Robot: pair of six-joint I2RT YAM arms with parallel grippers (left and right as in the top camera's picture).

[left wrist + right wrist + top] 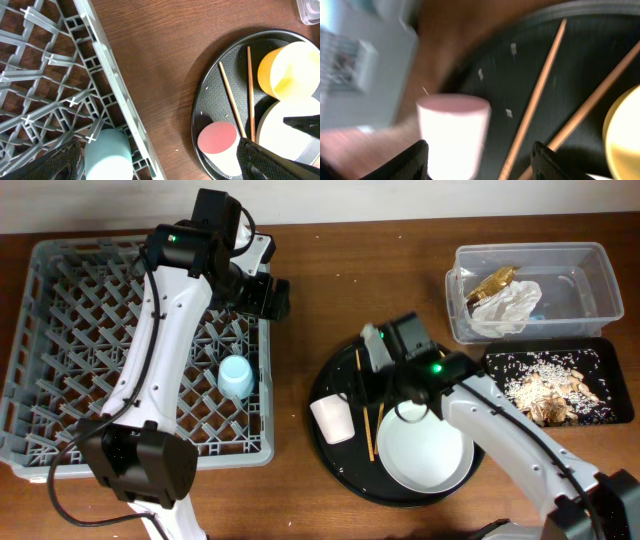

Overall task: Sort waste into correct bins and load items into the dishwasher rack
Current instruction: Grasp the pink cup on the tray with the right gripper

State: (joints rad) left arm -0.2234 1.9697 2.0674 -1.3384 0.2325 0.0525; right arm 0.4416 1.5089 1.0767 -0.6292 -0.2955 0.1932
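Right gripper point(480, 152) is part open and empty, lined up on the pink cup point(454, 131), which sits at the left side of the round black tray point(335, 375), mid-table toward the near edge. The cup is closer to one finger, so I'd centre on it, drop lower, then close gently, clear of the chopsticks point(535, 102). Cup looks small, smooth, pale pink and slightly tapered, though the view is blurred. Left gripper point(161, 159) is wide open and empty by the dishwasher rack's point(60, 380) right rim.

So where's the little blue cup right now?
In the overhead view, the blue cup sits inside the grey rack, by its right edge, left of the round black tray.
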